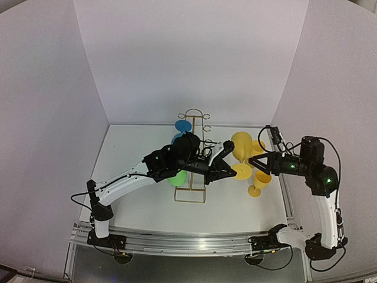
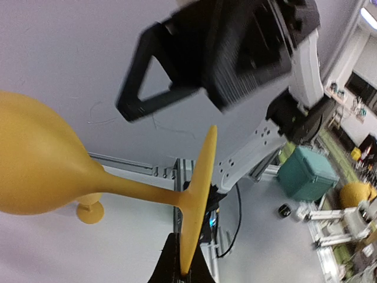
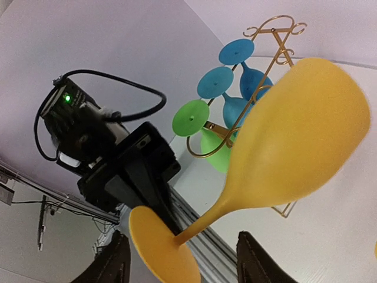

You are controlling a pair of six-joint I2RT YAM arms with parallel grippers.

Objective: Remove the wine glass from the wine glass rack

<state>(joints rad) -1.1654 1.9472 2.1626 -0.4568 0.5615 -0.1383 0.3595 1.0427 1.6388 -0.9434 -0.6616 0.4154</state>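
A yellow wine glass [image 1: 240, 147] hangs tilted in the air to the right of the gold wine glass rack [image 1: 193, 154], clear of it. My left gripper [image 1: 231, 168] is shut on the rim of its round foot [image 2: 197, 194], which shows edge-on between the black fingers [image 2: 171, 268]. My right gripper [image 3: 182, 250] stands open, its two fingers [image 3: 115, 262] wide on either side of the foot [image 3: 159, 242] and not touching it. The bowl [image 3: 300, 141] points toward the back wall.
Two blue glasses [image 3: 235, 52] and a green one [image 3: 191, 118] hang on the rack. More yellow glasses [image 1: 259, 180] stand on the table at the right, near the right arm. White walls enclose the table; an aluminium rail [image 1: 194, 242] runs along the near edge.
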